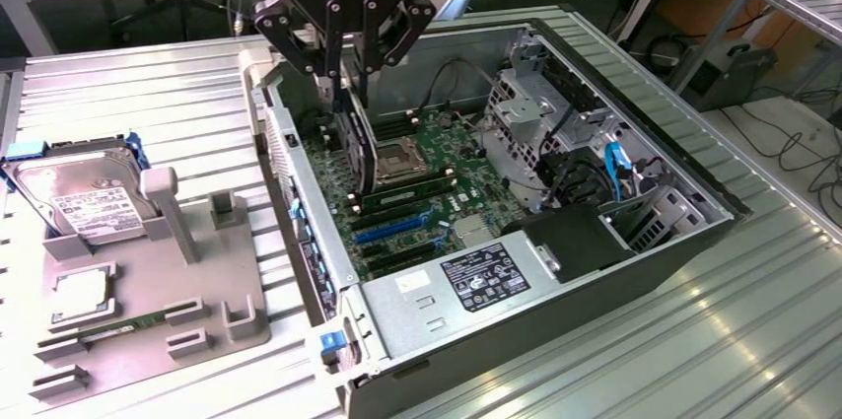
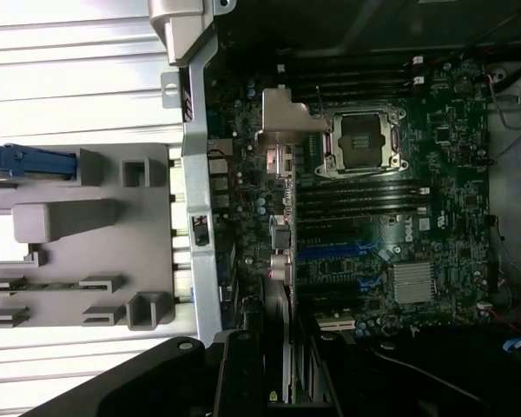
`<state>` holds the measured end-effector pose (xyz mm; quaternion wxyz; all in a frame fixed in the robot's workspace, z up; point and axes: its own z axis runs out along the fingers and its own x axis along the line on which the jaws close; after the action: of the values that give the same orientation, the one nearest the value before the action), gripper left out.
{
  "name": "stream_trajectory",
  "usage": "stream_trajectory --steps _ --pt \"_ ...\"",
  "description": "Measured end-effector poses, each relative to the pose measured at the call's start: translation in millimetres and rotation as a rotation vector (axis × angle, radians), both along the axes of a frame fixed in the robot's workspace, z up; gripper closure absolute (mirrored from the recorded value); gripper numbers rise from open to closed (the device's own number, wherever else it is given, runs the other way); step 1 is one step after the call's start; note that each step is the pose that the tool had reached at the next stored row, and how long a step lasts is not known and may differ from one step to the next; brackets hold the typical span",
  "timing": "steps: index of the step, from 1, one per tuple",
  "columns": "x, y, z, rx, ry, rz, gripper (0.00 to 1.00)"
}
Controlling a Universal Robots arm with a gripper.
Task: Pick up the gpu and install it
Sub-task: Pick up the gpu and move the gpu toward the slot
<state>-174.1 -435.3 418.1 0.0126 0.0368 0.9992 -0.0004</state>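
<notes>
The gpu (image 1: 358, 143) is a thin dark card hanging upright, edge-on, over the motherboard (image 1: 421, 202) inside the open computer case (image 1: 658, 242). My gripper (image 1: 345, 72) is shut on the card's upper edge, above the case's rear wall side. In the wrist view the gpu's silvery bracket (image 2: 282, 139) and its narrow edge run between my fingers (image 2: 239, 378) down toward the board. The card hovers near the CPU socket (image 2: 365, 139), with the blue slots (image 2: 334, 254) beside it. The card's lower edge looks apart from the board.
At the exterior view's left a grey fixture tray (image 1: 197, 291) holds a hard drive (image 1: 73, 197), a processor chip (image 1: 82, 291) and a green memory stick (image 1: 125, 325). The drive cage (image 1: 526, 113), cables and the labelled power supply (image 1: 487, 276) crowd the case.
</notes>
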Motion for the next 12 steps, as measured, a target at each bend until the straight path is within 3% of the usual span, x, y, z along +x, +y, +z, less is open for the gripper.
stream_trajectory --steps 12 --pt "7.3 0.0 -2.9 -0.0032 0.0000 0.000 0.74"
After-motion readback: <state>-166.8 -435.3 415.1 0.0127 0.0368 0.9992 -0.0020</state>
